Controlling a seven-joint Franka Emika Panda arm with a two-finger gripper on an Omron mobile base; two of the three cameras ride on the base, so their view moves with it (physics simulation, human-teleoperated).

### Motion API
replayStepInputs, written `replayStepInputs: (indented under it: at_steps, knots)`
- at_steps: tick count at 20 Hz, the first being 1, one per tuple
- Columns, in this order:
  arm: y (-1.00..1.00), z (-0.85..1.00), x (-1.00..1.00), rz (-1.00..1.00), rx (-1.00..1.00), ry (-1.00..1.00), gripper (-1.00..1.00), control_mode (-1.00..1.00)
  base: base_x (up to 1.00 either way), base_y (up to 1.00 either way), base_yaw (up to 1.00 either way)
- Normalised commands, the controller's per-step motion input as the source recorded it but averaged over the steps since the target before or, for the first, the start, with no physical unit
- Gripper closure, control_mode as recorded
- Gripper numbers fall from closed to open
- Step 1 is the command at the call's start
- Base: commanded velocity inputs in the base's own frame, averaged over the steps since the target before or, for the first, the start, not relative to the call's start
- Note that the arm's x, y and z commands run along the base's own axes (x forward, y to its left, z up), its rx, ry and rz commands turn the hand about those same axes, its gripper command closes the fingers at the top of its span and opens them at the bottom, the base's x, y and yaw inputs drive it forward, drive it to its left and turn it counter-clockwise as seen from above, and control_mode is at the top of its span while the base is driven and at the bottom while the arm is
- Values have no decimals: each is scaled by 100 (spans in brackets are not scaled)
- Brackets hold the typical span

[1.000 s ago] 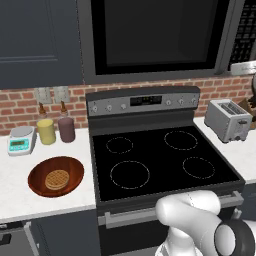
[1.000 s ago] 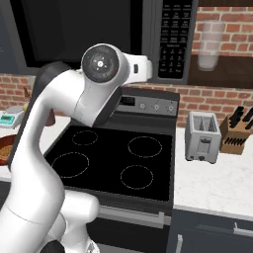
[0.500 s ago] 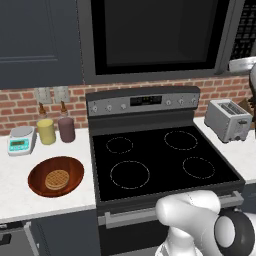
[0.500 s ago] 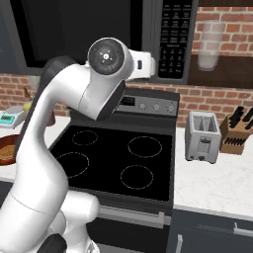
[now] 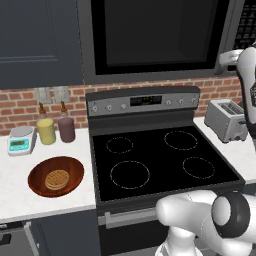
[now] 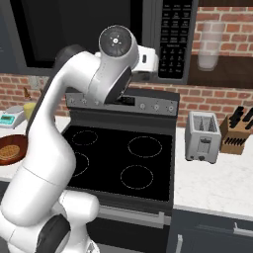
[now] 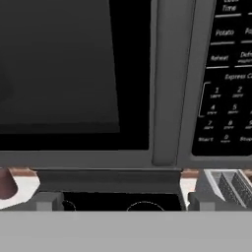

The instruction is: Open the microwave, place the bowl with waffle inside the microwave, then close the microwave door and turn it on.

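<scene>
The microwave (image 5: 155,35) hangs over the stove with its door (image 7: 74,69) closed. In the hand view my gripper (image 7: 125,203) is open, its two fingertips (image 7: 49,201) set wide apart with nothing between them. It faces the door's lower right, close to the vertical bar handle (image 7: 165,83) and the black keypad (image 7: 229,74). In the right base view my wrist (image 6: 147,60) is raised just left of the keypad (image 6: 173,39). The reddish-brown bowl (image 5: 56,176) sits on the left counter, far below my hand, holding the waffle (image 5: 56,179).
A black stove (image 5: 160,160) lies under the microwave. A silver toaster (image 6: 201,136) and a knife block (image 6: 237,131) stand on the right counter. A yellow bottle (image 5: 46,131), a maroon bottle (image 5: 66,129) and a small scale (image 5: 21,140) sit behind the bowl.
The arm has lifted a little and carried the hand closer to the microwave's right side. The bowl and the door have not moved.
</scene>
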Motion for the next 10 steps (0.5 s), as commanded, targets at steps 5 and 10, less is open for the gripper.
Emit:
replayStepInputs:
  at_steps: [5, 10]
  knots:
    - [-21, 0, 34, 0, 8, 10, -100, -100, 0, 0, 0]
    - [-17, 0, 32, 0, 7, 0, -100, -100, 0, 0, 0]
